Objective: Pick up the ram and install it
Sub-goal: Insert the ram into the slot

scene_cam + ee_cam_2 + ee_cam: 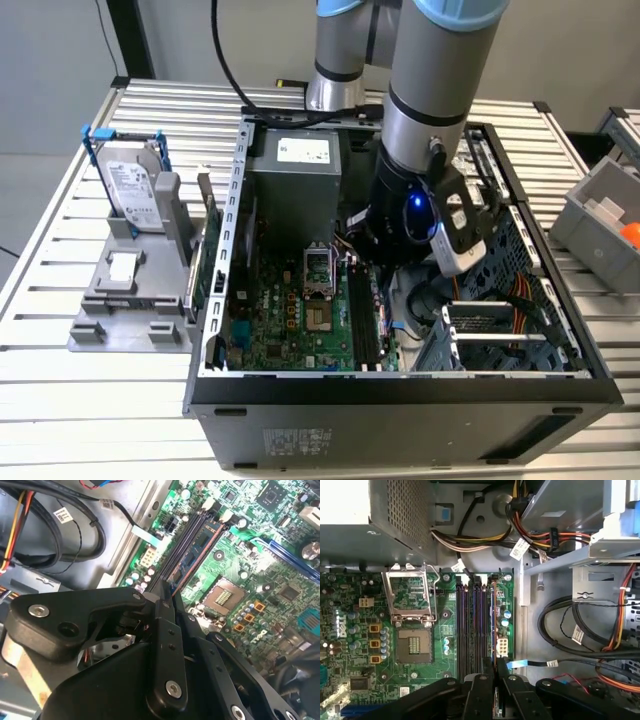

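Note:
The ram (493,625) is a thin blue stick seen edge-on, held in my gripper above the black memory slots (472,630) on the green motherboard (350,630); it also runs along the slots in the second wrist view (197,550). My gripper (495,666) reaches down into the open computer case (400,400) at one end of the stick, its black fingers (165,630) drawn close together on that end. In the exterior view the arm's wrist (400,215) hangs over the slots (362,320) and hides the fingertips.
The empty processor socket (412,647) lies beside the slots. Cable bundles (580,625) and a metal drive cage (500,330) crowd the other side. A power supply (295,170) fills the case's far end. A hard drive (135,185) stands in a grey fixture (125,300) at the exterior view's left.

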`<state>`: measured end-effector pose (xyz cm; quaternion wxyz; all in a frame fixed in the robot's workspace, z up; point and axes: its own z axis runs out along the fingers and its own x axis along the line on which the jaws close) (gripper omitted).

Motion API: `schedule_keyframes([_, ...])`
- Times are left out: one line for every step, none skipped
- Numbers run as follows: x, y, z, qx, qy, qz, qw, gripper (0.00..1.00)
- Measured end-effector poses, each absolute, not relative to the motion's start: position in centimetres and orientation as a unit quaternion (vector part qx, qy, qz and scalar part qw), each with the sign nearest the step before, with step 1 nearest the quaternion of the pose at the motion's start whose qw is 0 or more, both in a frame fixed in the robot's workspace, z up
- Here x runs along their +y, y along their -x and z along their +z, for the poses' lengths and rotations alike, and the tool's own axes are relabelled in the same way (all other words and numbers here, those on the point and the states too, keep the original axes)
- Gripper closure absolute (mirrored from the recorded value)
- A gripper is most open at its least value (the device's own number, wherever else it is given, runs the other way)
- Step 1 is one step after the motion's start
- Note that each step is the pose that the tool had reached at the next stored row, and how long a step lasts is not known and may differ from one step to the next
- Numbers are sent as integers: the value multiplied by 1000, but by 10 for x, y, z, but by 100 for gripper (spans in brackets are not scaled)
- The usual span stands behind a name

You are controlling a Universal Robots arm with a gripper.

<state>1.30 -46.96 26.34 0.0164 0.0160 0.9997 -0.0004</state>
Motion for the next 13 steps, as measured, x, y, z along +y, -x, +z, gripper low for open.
schedule_keyframes([-470,-13,262,1000,-16,0,16,100])
schedule_keyframes([-470,-13,261,1000,-16,0,16,100])
schedule_keyframes([-470,-13,260,1000,-15,0,16,100])
schedule_keyframes([-470,-13,259,1000,-15,0,16,100])
schedule_keyframes([-470,-13,258,1000,-15,0,16,100])
schedule_keyframes([-470,-13,256,1000,-15,0,16,100])
schedule_keyframes([-470,-13,255,1000,-15,0,16,100])
schedule_keyframes([-470,-13,254,1000,-15,0,16,100])
schedule_keyframes([-470,-13,252,1000,-15,0,16,100])
schedule_keyframes([-470,-13,250,1000,-15,0,16,100])
schedule_keyframes([-470,-13,249,1000,-15,0,16,100])
schedule_keyframes([-470,-13,247,1000,-15,0,16,100])
schedule_keyframes([-470,-13,246,1000,-14,0,16,100])
